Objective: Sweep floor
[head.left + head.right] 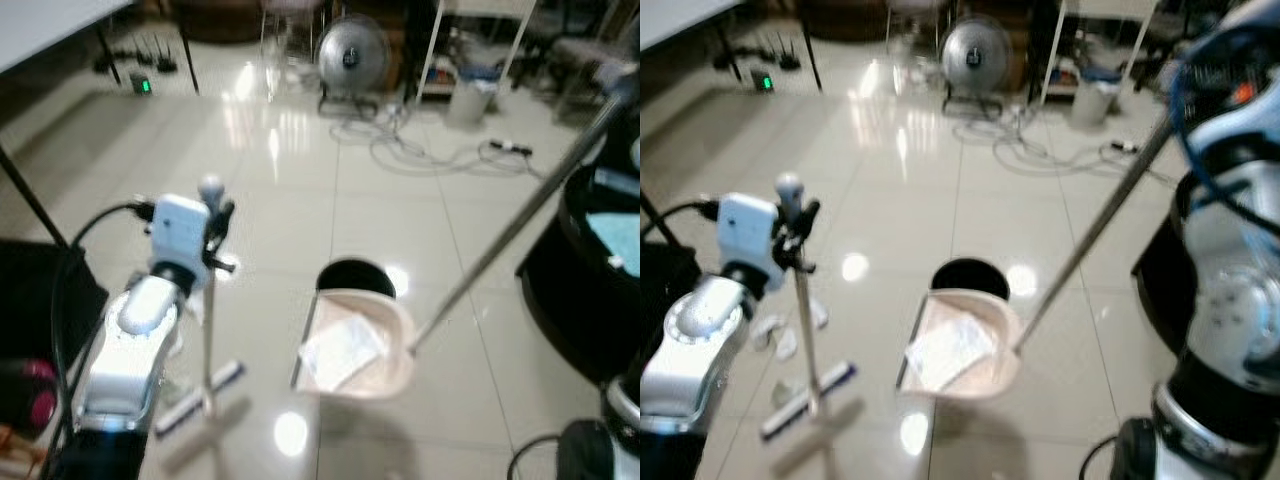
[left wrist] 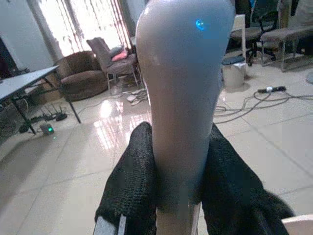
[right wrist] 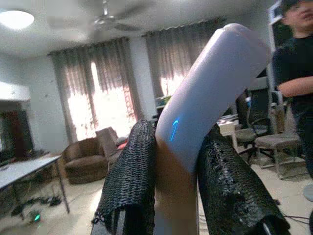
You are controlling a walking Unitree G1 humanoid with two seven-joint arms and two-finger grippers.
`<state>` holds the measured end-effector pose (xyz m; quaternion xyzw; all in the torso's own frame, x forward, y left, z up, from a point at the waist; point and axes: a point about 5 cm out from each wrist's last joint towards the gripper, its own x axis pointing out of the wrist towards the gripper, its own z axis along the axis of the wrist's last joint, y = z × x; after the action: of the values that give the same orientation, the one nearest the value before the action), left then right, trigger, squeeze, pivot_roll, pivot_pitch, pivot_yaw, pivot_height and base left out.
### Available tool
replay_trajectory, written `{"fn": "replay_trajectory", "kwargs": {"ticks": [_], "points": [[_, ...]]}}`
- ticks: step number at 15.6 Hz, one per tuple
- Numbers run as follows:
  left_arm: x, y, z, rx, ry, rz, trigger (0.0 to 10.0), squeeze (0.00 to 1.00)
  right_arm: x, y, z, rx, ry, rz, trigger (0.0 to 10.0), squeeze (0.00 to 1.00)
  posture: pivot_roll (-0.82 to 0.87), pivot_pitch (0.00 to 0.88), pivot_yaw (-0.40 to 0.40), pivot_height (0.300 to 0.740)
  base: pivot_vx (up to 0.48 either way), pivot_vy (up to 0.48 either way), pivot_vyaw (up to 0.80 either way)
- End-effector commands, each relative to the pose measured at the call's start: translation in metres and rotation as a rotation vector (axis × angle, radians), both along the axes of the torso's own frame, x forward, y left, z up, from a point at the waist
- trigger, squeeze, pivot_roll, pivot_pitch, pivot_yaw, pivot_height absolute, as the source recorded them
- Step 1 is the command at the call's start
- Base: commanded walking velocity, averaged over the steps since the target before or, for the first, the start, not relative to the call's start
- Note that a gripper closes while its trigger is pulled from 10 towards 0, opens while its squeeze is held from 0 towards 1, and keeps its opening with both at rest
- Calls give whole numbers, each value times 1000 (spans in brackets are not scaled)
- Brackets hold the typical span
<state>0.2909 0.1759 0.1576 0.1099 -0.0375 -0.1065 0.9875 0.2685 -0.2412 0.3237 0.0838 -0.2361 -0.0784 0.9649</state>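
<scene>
My left gripper [image 2: 178, 181] is shut on the grey top of the broom handle [image 1: 209, 300], which stands nearly upright. The broom head [image 1: 198, 398] hangs above the tiles, with white paper scraps [image 1: 780, 335] beside it. My right gripper [image 3: 178, 188] is shut on the end of the long dustpan handle [image 1: 500, 245], which slants down from the upper right. The pale dustpan [image 1: 385, 350] holds crumpled white paper [image 1: 340, 348]. Just behind the pan stands a round black bin [image 1: 355, 274].
A floor fan [image 1: 352, 55], a white bin [image 1: 470, 100] and loose cables [image 1: 430, 150] lie at the back. A dark table leg [image 1: 30, 200] is on the left and a large black round object [image 1: 590, 290] on the right. A person [image 3: 293, 63] stands nearby.
</scene>
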Motion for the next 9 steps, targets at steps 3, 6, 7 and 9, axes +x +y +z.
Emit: {"fn": "replay_trajectory", "kwargs": {"ticks": [3,6,7,9], "points": [[2,-4,10,1,-49,-18,10000,0,-3,-8,9,-5,-49,-40,10000,0,-27,13,-22,740,426,0,0],[3,-5,11,0,-51,-20,10000,0,-3,-8,10,-1,-52,-37,10000,0,-28,13,-15,740,426,0,0],[3,-5,11,0,-51,-22,10000,0,-3,-8,10,-1,-53,-40,10000,0,-29,15,-15,740,424,0,0],[3,-5,11,0,-50,-24,10000,0,-4,-8,9,-1,-53,-42,10000,0,-30,14,-16,740,428,0,0]]}}
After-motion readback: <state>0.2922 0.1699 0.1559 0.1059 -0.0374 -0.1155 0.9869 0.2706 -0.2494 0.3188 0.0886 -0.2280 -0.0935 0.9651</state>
